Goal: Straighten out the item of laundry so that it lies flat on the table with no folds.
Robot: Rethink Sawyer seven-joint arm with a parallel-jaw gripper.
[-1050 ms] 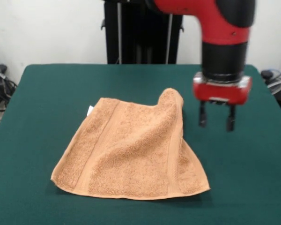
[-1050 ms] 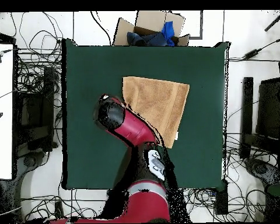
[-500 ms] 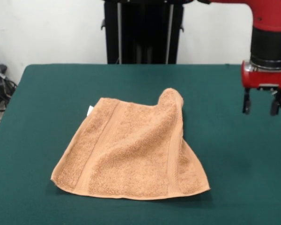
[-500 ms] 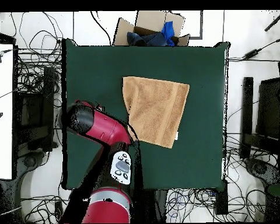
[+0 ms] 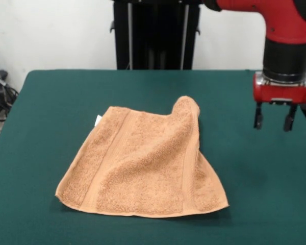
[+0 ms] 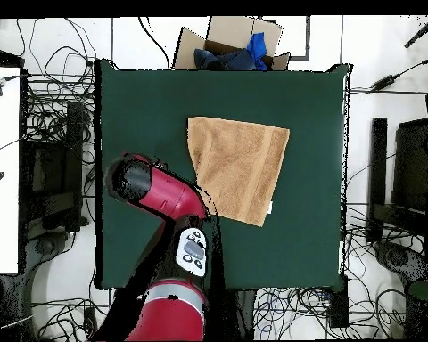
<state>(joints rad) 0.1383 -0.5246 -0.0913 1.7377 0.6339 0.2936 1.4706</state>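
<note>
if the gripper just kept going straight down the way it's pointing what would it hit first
Most likely bare table. The gripper hangs open, fingers pointing down, off to the side of the towel, and nothing shows beneath it but green surface. Its height above the table can't be read exactly, but the towel looks clear of that line.

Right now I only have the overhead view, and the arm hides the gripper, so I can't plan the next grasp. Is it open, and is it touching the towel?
Observer: The gripper is open and empty. It hangs clear of the towel, off to one side above bare table.
Operator: From above the towel looks flat. Is it?
Observer: No. The front view shows one corner, on the gripper's side, standing up in a folded hump.
Operator: Any tag I should avoid?
Observer: A small white tag sticks out at the edge opposite the hump.
</note>
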